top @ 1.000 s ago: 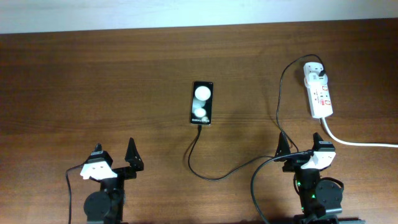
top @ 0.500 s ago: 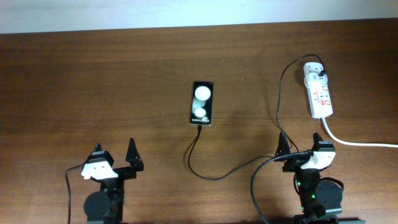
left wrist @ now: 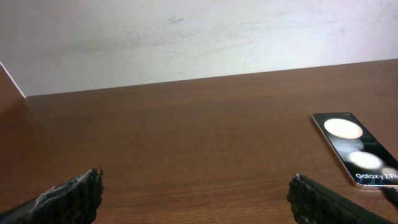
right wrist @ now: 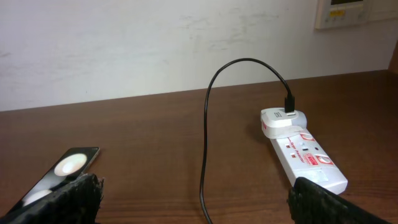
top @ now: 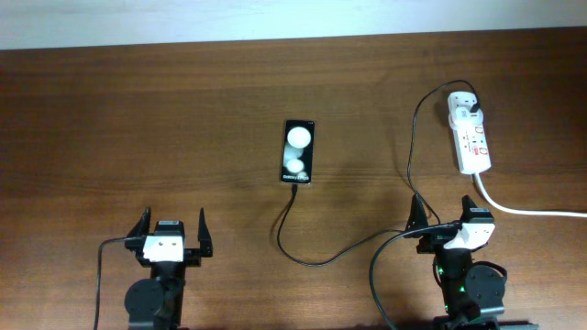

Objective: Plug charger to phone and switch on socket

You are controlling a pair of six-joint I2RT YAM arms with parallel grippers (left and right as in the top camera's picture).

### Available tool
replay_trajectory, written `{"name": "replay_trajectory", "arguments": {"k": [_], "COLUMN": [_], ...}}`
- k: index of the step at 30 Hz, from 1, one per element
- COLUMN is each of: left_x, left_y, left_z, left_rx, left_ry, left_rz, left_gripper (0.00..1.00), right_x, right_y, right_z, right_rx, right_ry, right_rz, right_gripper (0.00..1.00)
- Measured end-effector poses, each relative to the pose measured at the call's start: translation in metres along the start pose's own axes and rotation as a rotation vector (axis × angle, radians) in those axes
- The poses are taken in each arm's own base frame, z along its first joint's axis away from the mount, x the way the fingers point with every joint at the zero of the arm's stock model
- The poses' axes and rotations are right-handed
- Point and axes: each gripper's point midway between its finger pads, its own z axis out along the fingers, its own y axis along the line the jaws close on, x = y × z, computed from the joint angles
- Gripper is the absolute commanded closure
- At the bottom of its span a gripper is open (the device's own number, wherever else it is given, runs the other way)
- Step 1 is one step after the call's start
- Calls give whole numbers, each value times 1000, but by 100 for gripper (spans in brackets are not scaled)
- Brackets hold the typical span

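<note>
The black phone (top: 298, 151) lies mid-table with two white discs on its back; it also shows in the left wrist view (left wrist: 356, 149) and the right wrist view (right wrist: 59, 174). The thin black charger cable (top: 312, 260) runs from the white adapter (top: 465, 108) on the white socket strip (top: 474, 147), past my right gripper, and loops up to the phone's near end, where its tip touches the phone. My left gripper (top: 171, 236) is open and empty at the front left. My right gripper (top: 445, 218) is open and empty at the front right, with the cable (right wrist: 205, 137) running between its fingers' line of sight.
A thick white cord (top: 527, 210) leaves the strip's near end toward the right edge. The strip (right wrist: 308, 158) and adapter (right wrist: 281, 119) sit at the far right. A pale wall stands behind the table's back edge.
My left gripper has turned from facing left-angled to facing straight ahead. The phone, cable, strip and right arm have not moved.
</note>
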Motion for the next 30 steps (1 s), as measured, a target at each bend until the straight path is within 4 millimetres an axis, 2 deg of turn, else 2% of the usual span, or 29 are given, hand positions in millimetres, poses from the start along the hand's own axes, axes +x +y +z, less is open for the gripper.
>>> {"name": "replay_trajectory", "arguments": {"k": [30], "left_x": [-5], "left_y": [4], "left_z": [-2], "left_rx": [-17], "left_ry": [-25], "left_rz": [-2], "left_gripper": [1], "right_x": [0], "right_y": [0], "right_z": [0], "right_rx": [0], "right_ry": [-1], "right_rz": [0], "right_gripper": [1]}}
